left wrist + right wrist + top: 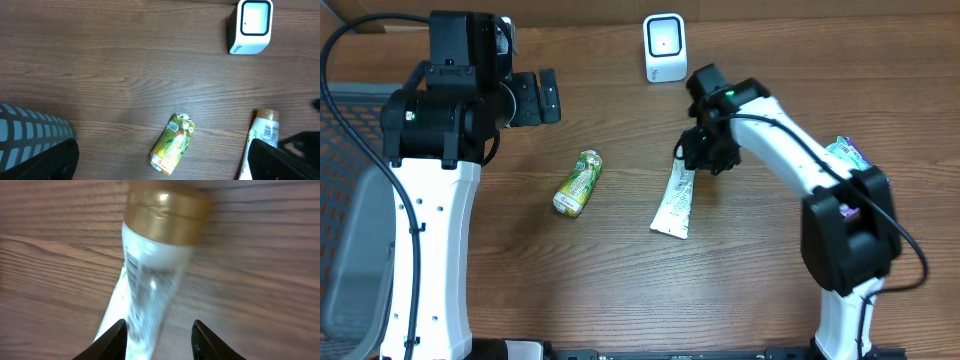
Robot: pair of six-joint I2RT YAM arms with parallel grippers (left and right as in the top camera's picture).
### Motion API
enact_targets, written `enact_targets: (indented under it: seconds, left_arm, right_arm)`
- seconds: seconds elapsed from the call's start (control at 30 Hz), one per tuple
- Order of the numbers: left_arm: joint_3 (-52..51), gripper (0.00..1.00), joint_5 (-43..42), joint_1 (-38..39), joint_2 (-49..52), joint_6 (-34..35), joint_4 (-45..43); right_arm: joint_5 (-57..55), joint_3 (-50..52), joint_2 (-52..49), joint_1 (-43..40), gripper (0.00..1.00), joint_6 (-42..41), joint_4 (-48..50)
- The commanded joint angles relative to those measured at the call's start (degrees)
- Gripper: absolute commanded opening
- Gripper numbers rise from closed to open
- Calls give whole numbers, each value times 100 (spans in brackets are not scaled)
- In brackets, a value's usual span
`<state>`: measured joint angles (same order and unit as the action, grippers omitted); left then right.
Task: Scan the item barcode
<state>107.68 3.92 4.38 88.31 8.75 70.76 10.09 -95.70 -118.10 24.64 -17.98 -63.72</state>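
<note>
Straddling the tube [160, 245] with my right pincer [158, 325], jaws loose, not clamped. Left pincer [535, 97] is spread wide open.

A green and yellow pouch [578, 183] lies flat on the brown wood table [620, 290]. It is between the left claw [542, 98] and the right claw [698, 160], nearer the left one. A shiny packet [847, 153] peeks out well right of the right claw. A grey mesh basket [342, 130] sits far left of the left claw.
</note>
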Motion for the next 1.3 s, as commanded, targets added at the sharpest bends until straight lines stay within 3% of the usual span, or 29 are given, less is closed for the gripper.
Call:
enact_targets:
  seconds: [0.0, 0.17, 0.33, 0.4, 0.43, 0.63, 0.83, 1.07, 1.2, 1.27]
  left_arm:
    - [74, 99, 55, -24, 46, -107, -2]
    - [74, 99, 55, -24, 46, -107, -2]
    - [74, 100, 55, -24, 46, -107, -2]
    - [74, 100, 55, -24, 46, -107, -2]
    - [74, 100, 55, -24, 46, -107, -2]
    - [74, 99, 55, -24, 46, -107, -2]
    - [74, 100, 55, -24, 46, -107, -2]
    - [74, 100, 55, -24, 46, -107, -2]
    - [74, 100, 55, -24, 46, -107, -2]
    - [74, 100, 55, -24, 46, -107, -2]
  right_arm:
    - [175, -247, 544, -317, 43, -413, -74]
    - [1530, 192, 516, -835, 43, -125, 63]
    - [2452, 1016, 516, -1047, 28, 0, 796]
    - [2474, 1303, 516, -1029, 27, -87, 1060]
    - [2476, 1432, 516, -1010, 28, -184, 1191]
    - [2817, 1947, 509, -970, 57, -352, 1751]
    - [3252, 2564, 505, -911, 59, -767, 2503]
    - [3285, 3296, 505, -625, 59, -2057, 4019]
    - [3032, 3346, 505, -621, 52, -2415, 4247]
    - [2957, 3346, 505, -621, 33, -2426, 4288]
